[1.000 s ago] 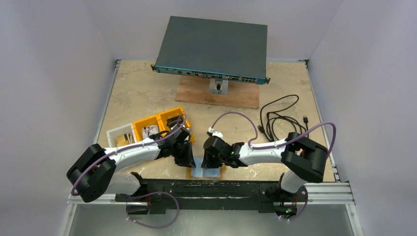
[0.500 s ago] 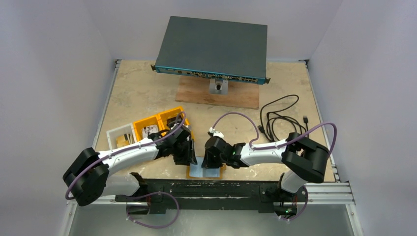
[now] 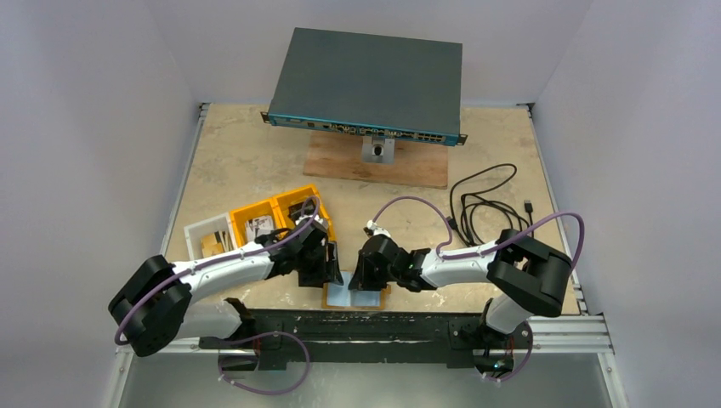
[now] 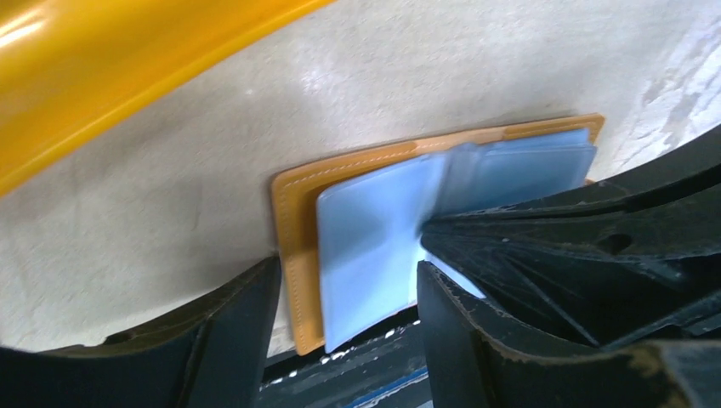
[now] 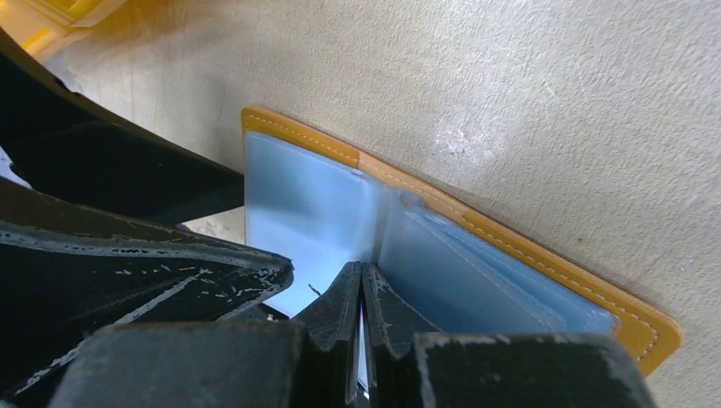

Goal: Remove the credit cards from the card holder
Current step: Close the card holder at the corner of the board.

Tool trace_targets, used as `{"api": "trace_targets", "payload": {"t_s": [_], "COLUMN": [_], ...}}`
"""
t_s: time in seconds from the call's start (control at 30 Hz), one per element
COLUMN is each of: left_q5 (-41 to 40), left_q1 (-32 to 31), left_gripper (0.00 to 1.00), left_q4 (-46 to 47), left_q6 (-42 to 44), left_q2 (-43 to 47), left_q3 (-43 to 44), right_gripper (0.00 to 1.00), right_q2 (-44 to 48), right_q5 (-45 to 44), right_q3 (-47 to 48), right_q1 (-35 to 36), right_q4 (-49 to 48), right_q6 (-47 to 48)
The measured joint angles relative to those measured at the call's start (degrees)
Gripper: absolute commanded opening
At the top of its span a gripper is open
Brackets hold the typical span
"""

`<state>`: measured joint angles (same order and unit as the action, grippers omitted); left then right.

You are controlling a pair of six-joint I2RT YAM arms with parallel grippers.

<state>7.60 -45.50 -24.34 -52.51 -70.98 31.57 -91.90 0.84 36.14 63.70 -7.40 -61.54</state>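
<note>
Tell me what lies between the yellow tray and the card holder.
Nothing but bare tabletop. The left wrist view shows that stretch running clear from the yellow tray to the card holder.

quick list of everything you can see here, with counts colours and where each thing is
table: one, beige, under everything
network switch: one, dark grey with teal front, far middle, raised
wooden board: one, brown, beneath the switch
cable: one tangle, black, right side
yellow-orange bins: two, left side
white bin: one, beside them, further left
card holder: one, tan-orange, lying open at the near edge
pale blue leaves: several, inside the holder; cards or sleeves, cannot tell
left gripper: black, open, over the holder's left part
right gripper: black, shut, tips at the holder's fold
</note>
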Motion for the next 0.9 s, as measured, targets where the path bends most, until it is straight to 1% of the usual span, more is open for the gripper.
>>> {"api": "trace_targets", "payload": {"t_s": [0.1, 0.17, 0.33, 0.37, 0.4, 0.47, 0.57, 0.67, 0.7, 0.77, 0.9], "left_q5": [1.64, 1.92, 1.33, 1.01, 0.68, 0.26, -0.02, -0.35, -0.44, -0.59, -1.53], "left_q1": [0.11, 0.55, 1.33, 1.38, 1.38, 1.38, 1.33, 1.07, 0.90, 0.57, -0.02], "left_gripper": [0.46, 0.36, 0.06, 0.02, 0.00, 0.00, 0.00, 0.00, 0.00, 0.00, 0.00], "left_q4": [2.51, 2.71, 2.38, 2.10, 1.86, 1.36, 0.74, -0.42, -1.18, -3.02, -6.80], "left_q6": [-0.37, -0.42, -0.42, -0.42, -0.46, -0.46, -0.52, -0.79, -0.94, -0.98, -0.90], "left_q2": [-0.85, -0.96, -0.96, -0.81, -0.68, -0.24, 0.81, 2.08, 2.56, 3.65, 6.01], "left_q3": [-0.44, -0.76, -1.49, -1.53, -1.55, -1.55, -1.49, -1.07, -0.66, 0.68, 3.50], "right_gripper": [0.03, 0.03, 0.03, 0.03, 0.02, 0.03, 0.09, 0.22, 0.29, 0.39, 0.51], "right_q2": [0.04, 0.04, 0.04, 0.04, 0.04, 0.04, 0.17, 0.85, 0.90, 1.27, 3.69], "right_q5": [0.44, 0.74, 1.07, 1.14, 1.20, 1.25, 1.25, 1.27, 1.25, 1.18, 0.07], "right_q3": [-0.63, -1.01, -1.40, -1.40, -1.40, -1.40, -1.29, -0.07, 0.39, 1.66, 4.44], "right_q1": [-0.22, -0.37, -0.48, -0.50, -0.50, -0.50, -0.50, -0.39, -0.33, -0.07, 0.42], "right_q4": [-1.07, -1.79, -2.69, -2.73, -2.75, -2.80, -2.71, -1.05, -0.46, 1.44, 7.32], "right_q6": [-0.04, -0.07, -0.07, -0.07, -0.07, -0.04, 0.02, 0.46, 0.70, 1.49, 3.85]}}
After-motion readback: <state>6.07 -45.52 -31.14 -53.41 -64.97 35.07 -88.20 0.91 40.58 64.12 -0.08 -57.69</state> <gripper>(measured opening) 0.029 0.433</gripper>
